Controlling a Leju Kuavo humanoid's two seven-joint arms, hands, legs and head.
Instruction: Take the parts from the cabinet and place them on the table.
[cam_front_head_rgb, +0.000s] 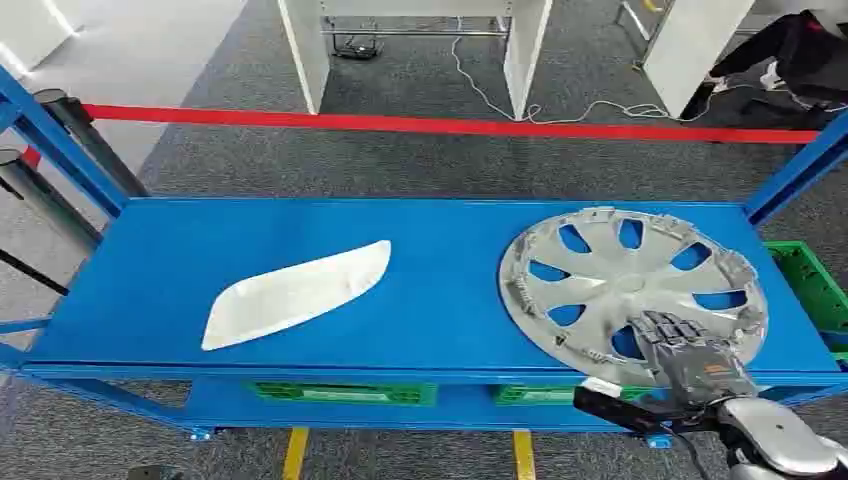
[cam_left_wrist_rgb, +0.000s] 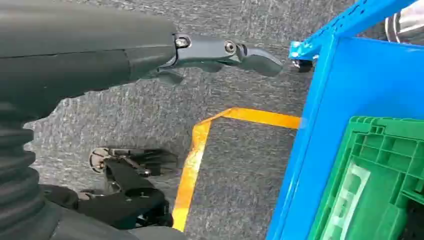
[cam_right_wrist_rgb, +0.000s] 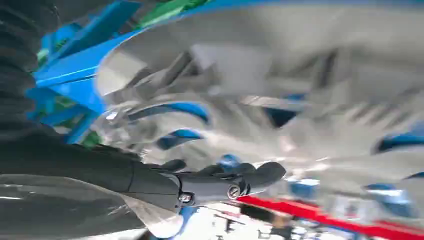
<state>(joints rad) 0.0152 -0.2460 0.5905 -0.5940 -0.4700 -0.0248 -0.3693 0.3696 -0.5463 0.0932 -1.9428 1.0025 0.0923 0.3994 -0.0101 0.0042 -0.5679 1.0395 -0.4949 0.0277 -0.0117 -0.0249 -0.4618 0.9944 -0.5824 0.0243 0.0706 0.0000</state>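
On the right end of the blue worktop (cam_front_head_rgb: 440, 300) sits our hubcap (cam_front_head_rgb: 632, 290), a silver wheel cover lying flat with its rounded cut-outs showing the blue underneath and little clips around the rim. Our right hand (cam_front_head_rgb: 685, 350) is over its near edge, fingers laid on the rim and a spoke; whether it's actually gripping or just resting there, we can't tell. From the right wrist view the hubcap (cam_right_wrist_rgb: 280, 95) is a grey blur up close, with the thumb (cam_right_wrist_rgb: 235, 182) stretched out alongside it.

Well apart to the left lies the other part, a white curved panel (cam_front_head_rgb: 295, 295), long and pointed at both ends, flat on the worktop.

Our left hand (cam_left_wrist_rgb: 215, 55) hangs low beside the frame over the grey carpet (cam_left_wrist_rgb: 240, 165), fingers loose and holding nothing. Green crates (cam_front_head_rgb: 340, 393) sit on the shelf below the worktop. A red barrier belt (cam_front_head_rgb: 420, 124) runs above the floor behind, yellow tape (cam_left_wrist_rgb: 195, 155) in front.
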